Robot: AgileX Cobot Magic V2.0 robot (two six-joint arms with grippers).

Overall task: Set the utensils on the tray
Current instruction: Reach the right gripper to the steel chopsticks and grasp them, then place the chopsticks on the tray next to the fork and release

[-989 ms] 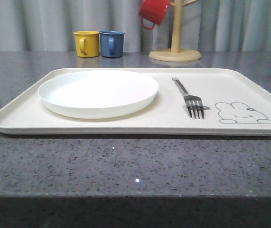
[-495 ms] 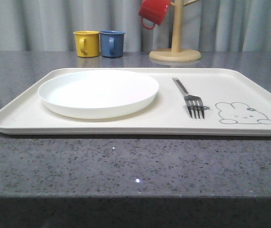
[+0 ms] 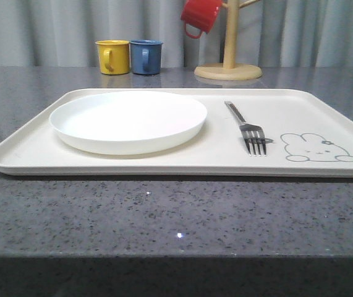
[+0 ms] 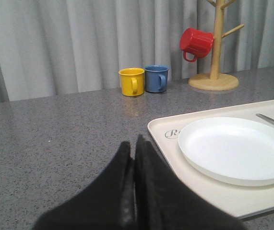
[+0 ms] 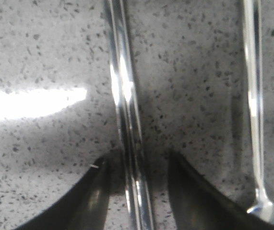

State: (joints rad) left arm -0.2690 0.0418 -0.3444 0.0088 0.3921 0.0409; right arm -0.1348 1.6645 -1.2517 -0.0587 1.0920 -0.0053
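The cream tray [image 3: 34,148] with a rabbit drawing lies on the grey stone table. On it sit a round white plate [image 3: 128,119] at the left and a metal fork [image 3: 248,128] to its right. In the right wrist view a pair of flat metal chopsticks [image 5: 122,86] lies on the table, running between the spread fingers of my right gripper [image 5: 137,165], which is open and close above them. A metal spoon [image 5: 254,96] lies beside them. My left gripper [image 4: 134,143] is shut on nothing, over bare table just left of the tray [image 4: 163,127] and plate [image 4: 235,148].
A yellow mug [image 3: 112,56] and a blue mug [image 3: 145,56] stand at the back behind the tray. A wooden mug tree [image 3: 229,65] with a red mug [image 3: 199,15] hanging on it stands at the back right. Grey curtains close the far side.
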